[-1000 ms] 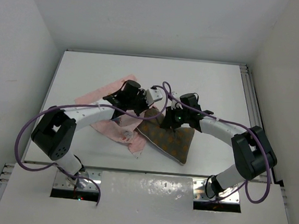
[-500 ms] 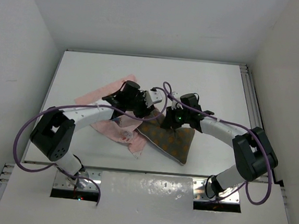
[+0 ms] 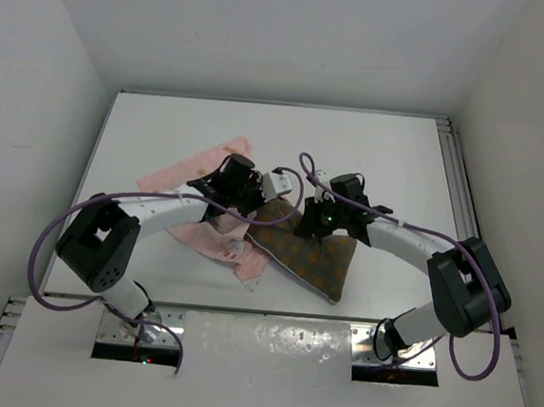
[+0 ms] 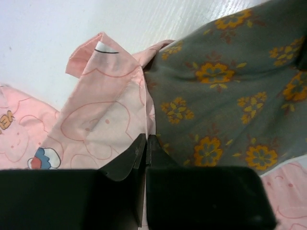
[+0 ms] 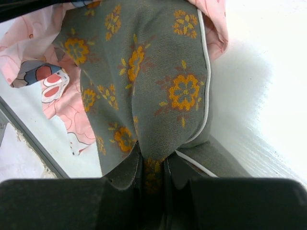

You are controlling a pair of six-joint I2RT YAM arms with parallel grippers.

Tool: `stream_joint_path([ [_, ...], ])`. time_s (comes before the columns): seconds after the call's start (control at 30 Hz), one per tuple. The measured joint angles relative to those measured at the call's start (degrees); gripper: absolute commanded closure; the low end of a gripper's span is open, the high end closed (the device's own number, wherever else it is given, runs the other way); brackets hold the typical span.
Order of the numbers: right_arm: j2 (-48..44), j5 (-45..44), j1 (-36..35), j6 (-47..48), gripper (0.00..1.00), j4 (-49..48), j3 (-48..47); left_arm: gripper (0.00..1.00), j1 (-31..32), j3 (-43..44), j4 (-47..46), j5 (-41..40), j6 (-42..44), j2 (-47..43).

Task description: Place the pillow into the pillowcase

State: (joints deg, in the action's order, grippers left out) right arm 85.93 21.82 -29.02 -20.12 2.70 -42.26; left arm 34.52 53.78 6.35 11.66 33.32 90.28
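diagonally, the pillow (image 3: 315, 260) points left toward the pillowcase (image 3: 214, 239).

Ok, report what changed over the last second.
The left gripper closed on the hem of the thin pink cartoon-printed fabric pillowcase. The left gripper dipped slightly, and the flat olive-brown orange-flowered pillow barely moved. The right gripper kept its pinch on the pillow.
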Motion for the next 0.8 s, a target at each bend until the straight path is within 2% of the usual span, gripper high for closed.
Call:
stream_joint_path([
  [0.23,-0.79,-1.2,-2.12,1.16,1.0,0.66,-0.28,1.0,0.0,5.05,1.25,3.67,-3.26,0.0],
  [0.4,-6.45,-2.97,-4.59,1.42,1.0,1.64,-0.13,1.0,0.22,7.85,-2.49,6.23,-5.84,-0.17],
  [0.6,-14.84,-9.14,-4.9,-4.63,1.0,-5.42,5.16,1.0,1.38,7.58,-1.29,11.58,-6.82,-0.33],
  [0.8,-13.09,-15.52,-4.66,-14.84,1.0,-15.23,9.33,1.0,2.14,6.78,-4.57,17.25,-9.86,-1.11],
])
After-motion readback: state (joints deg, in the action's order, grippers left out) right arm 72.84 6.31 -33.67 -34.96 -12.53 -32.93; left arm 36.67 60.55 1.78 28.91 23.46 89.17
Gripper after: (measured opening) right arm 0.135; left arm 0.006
